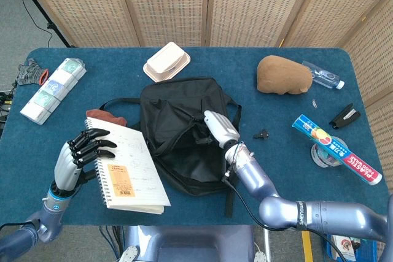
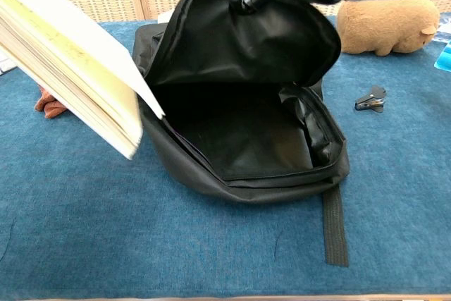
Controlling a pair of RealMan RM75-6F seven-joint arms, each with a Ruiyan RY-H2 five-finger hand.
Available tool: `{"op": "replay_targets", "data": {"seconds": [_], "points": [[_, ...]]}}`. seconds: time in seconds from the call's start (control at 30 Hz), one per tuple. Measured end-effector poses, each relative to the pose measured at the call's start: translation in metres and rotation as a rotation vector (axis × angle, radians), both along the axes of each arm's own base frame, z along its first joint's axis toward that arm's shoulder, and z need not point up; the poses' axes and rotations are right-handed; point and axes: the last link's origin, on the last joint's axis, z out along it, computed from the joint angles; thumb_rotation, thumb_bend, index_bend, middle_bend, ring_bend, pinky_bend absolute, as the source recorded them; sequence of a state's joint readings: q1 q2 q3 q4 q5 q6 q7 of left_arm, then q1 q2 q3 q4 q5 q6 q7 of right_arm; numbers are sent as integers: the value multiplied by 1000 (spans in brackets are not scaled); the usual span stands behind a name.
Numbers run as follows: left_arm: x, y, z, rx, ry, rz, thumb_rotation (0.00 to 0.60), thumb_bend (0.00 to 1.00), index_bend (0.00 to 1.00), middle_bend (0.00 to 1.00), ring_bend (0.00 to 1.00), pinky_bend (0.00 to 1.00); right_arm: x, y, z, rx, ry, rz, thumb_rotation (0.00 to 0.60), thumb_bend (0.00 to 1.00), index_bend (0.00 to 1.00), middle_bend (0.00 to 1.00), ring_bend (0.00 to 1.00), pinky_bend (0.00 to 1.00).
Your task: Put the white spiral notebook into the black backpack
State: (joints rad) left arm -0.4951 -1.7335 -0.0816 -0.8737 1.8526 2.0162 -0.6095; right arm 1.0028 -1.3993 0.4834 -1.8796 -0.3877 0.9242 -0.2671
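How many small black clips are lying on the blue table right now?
1. A small black clip lies just right of the black backpack. A black stapler lies near the right edge, above the food-bag box. More could be hidden behind the backpack.

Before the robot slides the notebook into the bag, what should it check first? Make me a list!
1. Left hand holds the white spiral notebook: ok.
2. Right hand lifts the flap of the black backpack: ok.
3. Opening is wide, inside looks bare: ok.
4. Notebook's leading corner is at the opening: ok in the chest view.
5. Notebook is inside the backpack: not ok, it is outside.
6. Notebook fits through the opening: cannot tell.
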Motion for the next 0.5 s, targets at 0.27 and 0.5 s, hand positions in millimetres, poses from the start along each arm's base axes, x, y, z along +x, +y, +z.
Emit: {"op": "replay_targets", "data": {"seconds": [0.27,0.5], "points": [[29,-15,-25,-76,-99,-77,600,715,875,498,282,336,18,-25,-12,-42,58,-30,600,617,539,487,392,601],[49,-20,-42,-122,-151,-125,600,716,876,498,282,336,22,-30,-19,-31,64,-53,600,618,539,486,392,600]]}}
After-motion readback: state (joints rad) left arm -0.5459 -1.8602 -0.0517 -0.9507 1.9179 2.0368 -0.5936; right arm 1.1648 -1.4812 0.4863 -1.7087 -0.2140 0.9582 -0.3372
